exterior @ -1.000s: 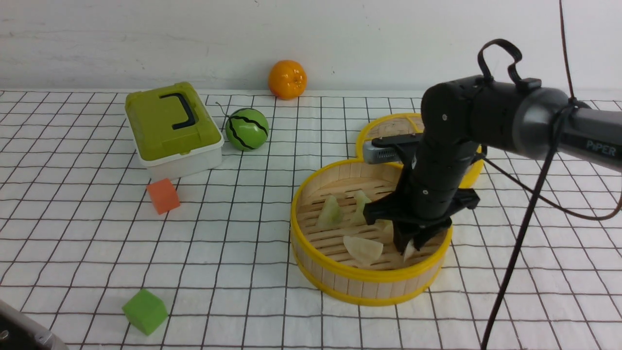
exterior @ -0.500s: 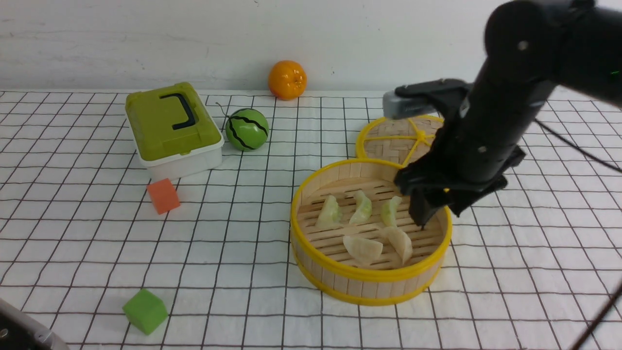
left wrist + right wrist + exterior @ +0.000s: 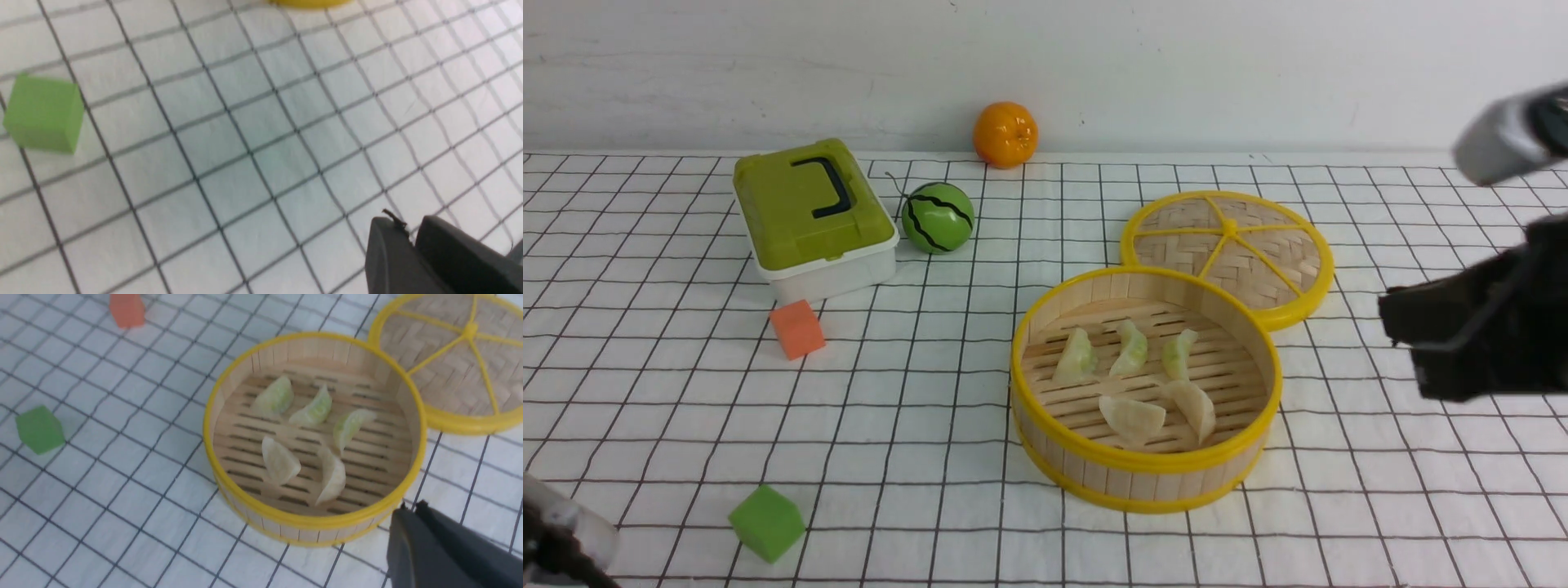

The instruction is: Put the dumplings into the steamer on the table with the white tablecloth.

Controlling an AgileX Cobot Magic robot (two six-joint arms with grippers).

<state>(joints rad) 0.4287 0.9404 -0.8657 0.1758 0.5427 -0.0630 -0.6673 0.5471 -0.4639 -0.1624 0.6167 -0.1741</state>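
Tablecloth (image 3: 261,155) fills left wrist view; dumplings (image 3: 333,477) only elsewhere.

In the front view, the right arm (image 3: 1503,310) is blurred and cut off by the picture's edge, its jaws in sight. Of the left arm (image 3: 564,531), only a blurred piece shows at the corner. The left wrist view crops the steamer (image 3: 310,3) to a sliver; the right wrist view cuts off the woven disc (image 3: 441,355) and the orange cube (image 3: 127,310).
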